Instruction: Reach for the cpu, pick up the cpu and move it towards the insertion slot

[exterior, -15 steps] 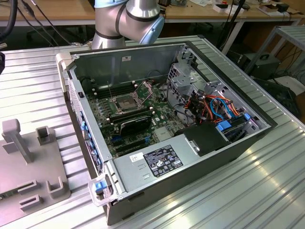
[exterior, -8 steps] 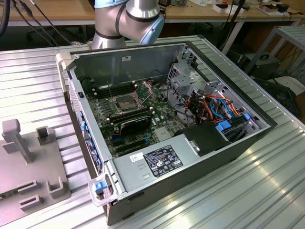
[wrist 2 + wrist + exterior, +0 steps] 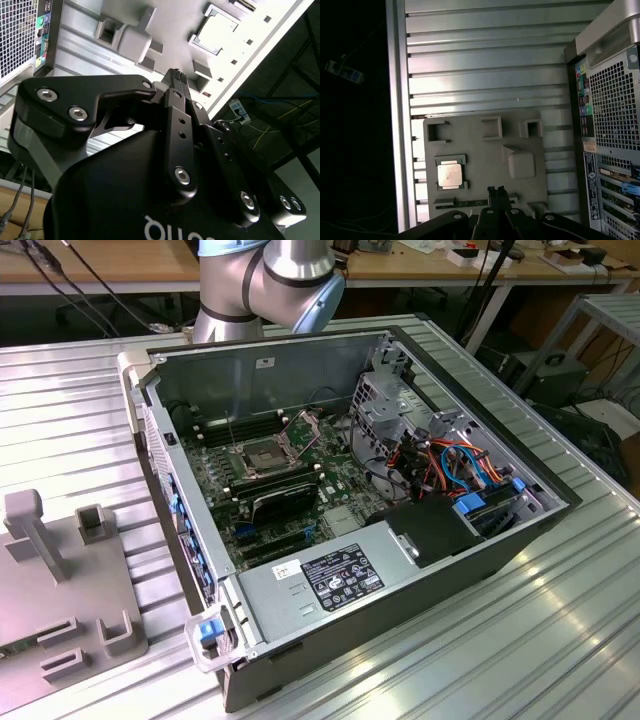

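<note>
Black tool (image 3: 496, 190) closed on nothing, apart from the cpu (image 3: 450, 176).

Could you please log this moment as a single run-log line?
phase: reach | gripper: jaws shut, empty, over grey fixture plate | cpu: seated in plate holder, ungrasped | insertion slot: frame open

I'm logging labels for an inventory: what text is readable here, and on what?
White label on the power supply box: print too small to read.
Stickers on the computer case rear: blurred.
White lettering on the gripper body: cut off, unreadable.
The cpu face: no legible marking.
</note>
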Tool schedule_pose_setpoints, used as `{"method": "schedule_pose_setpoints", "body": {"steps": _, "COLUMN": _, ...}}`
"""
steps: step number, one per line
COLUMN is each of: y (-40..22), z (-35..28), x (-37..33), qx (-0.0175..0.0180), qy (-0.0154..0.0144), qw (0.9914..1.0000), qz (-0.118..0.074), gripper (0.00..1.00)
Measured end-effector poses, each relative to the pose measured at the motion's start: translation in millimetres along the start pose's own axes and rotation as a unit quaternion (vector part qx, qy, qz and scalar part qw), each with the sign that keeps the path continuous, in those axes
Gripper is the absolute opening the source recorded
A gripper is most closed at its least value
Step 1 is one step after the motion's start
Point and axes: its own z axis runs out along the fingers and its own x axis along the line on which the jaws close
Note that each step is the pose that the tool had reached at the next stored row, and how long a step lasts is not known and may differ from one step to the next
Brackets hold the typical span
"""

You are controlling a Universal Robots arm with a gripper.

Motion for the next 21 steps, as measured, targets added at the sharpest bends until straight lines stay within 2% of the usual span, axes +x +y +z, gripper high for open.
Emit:
{"method": "schedule_pose_setpoints", "body": {"steps": 6, "y": -1.5, "z": -0.1, "x": 17.2, "qx": 0.0, "qy": 0.0, "qw": 1.0, "qz": -0.001, "gripper": 0.11}}
{"method": "schedule_pose_setpoints", "body": {"steps": 10, "y": -2.4, "z": 0.3, "x": 33.5, "qx": -0.0001, "qy": 0.0, "qw": 1.0, "qz": -0.001, "gripper": 0.11}}
{"method": "schedule_pose_setpoints", "body": {"steps": 18, "y": -2.2, "z": 1.9, "x": 58.7, "qx": 0.0, "qy": 0.0001, "qw": 1.0, "qz": -0.001, "gripper": 0.11}}
{"method": "schedule_pose_setpoints", "body": {"steps": 21, "y": -2.1, "z": 3.4, "x": 65.0, "qx": 0.0, "qy": 0.0001, "qw": 1.0, "qz": -0.001, "gripper": 0.11}}
